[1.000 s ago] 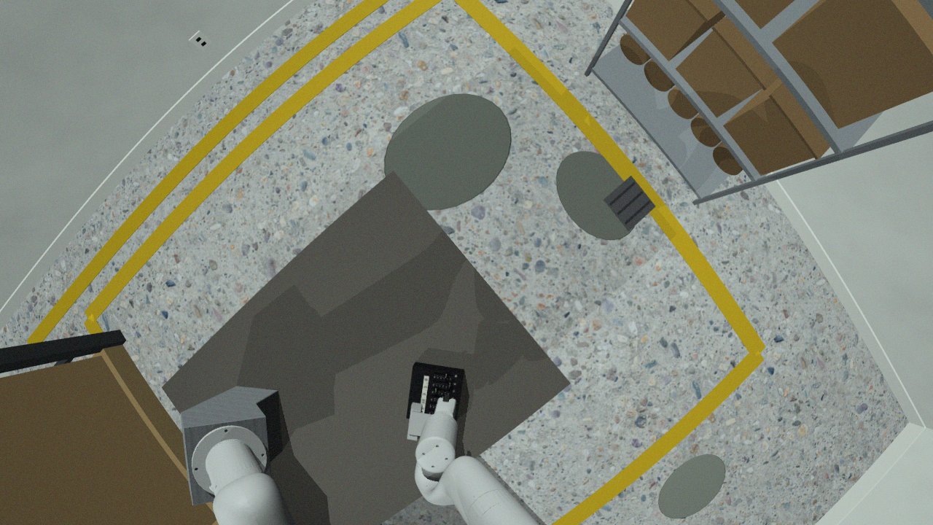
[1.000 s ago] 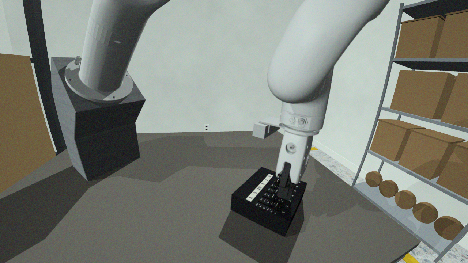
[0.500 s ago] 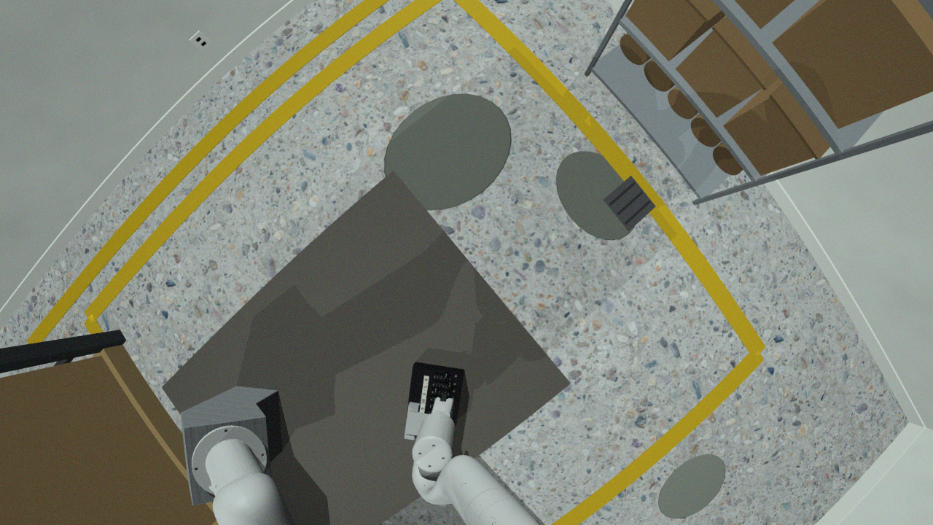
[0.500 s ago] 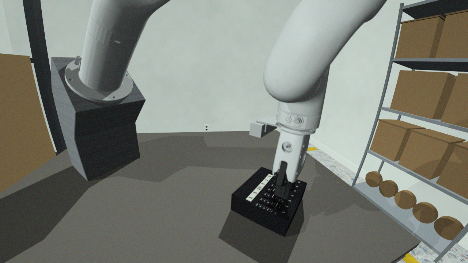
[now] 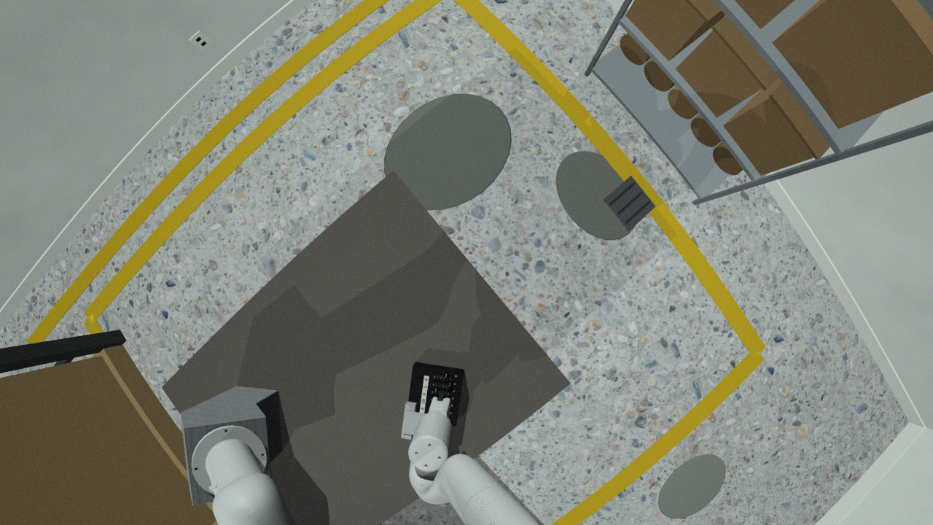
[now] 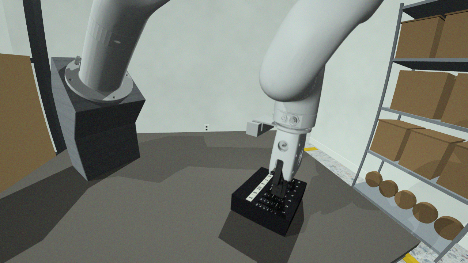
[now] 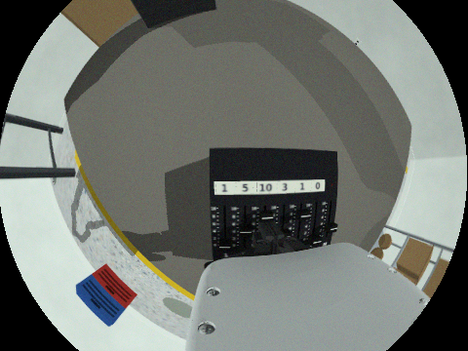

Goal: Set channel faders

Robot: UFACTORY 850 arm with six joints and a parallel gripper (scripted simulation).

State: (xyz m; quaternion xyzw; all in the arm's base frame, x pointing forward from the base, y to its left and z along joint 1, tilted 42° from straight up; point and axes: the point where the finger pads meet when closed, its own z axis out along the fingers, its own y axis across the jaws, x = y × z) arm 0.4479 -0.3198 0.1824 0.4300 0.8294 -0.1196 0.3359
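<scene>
The black lighting desk (image 5: 453, 373) (image 6: 258, 216) (image 7: 273, 166) sits on the dark table (image 5: 365, 261) (image 6: 147, 212) (image 7: 195, 111) near its right edge. A white tape strip (image 6: 259, 188) (image 7: 268, 187) along its far side reads 1, 5, 10, 3, 1, 0. My gripper (image 6: 278, 193) (image 7: 264, 233) (image 5: 435, 403) is shut, fingers pointing straight down into the fader rows, below the "10" label in the wrist view. The fader cap under the fingertips is hidden. The leftmost fader (image 7: 224, 248) sits low in its slot.
The arm's grey pedestal (image 5: 228, 405) (image 6: 98, 130) stands at the table's left. A metal rack (image 6: 376, 130) (image 5: 659, 98) with brown boxes stands to the right of the table. A brown panel (image 6: 16, 114) stands at the far left.
</scene>
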